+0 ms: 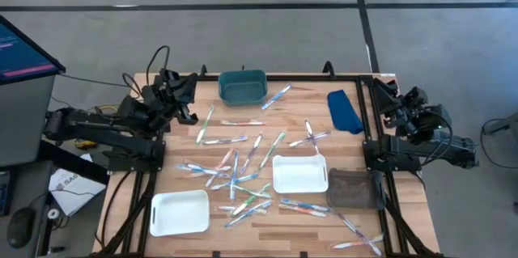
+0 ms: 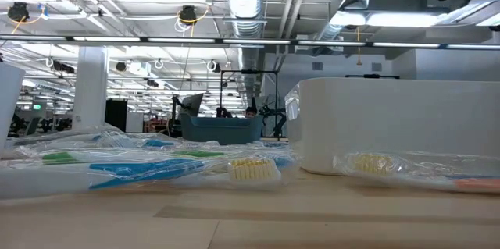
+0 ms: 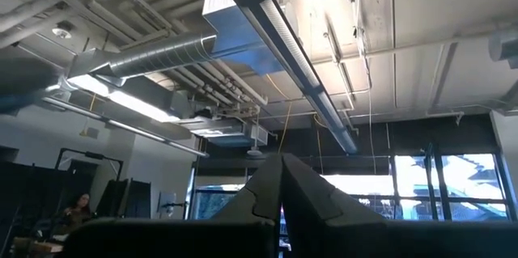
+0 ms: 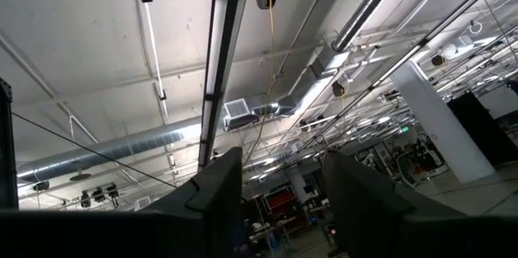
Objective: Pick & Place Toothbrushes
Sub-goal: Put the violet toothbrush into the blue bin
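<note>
Both claws are resting off the surface point(image 1: 405, 234) edges: left claw point(image 1: 182, 96) clenched, right claw point(image 1: 392, 100) released, toothbrushes point(image 1: 243, 173) lying scattered between them, many overlapping.

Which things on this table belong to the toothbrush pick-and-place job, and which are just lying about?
Job:
- toothbrushes, scattered mid-table
- two white trays
- teal bin
- dark tray
- left gripper, shut, and right gripper, open, both parked at the far corners

Lying about:
- blue cloth
- monitor, beside the table
- papers, on the floor
</note>
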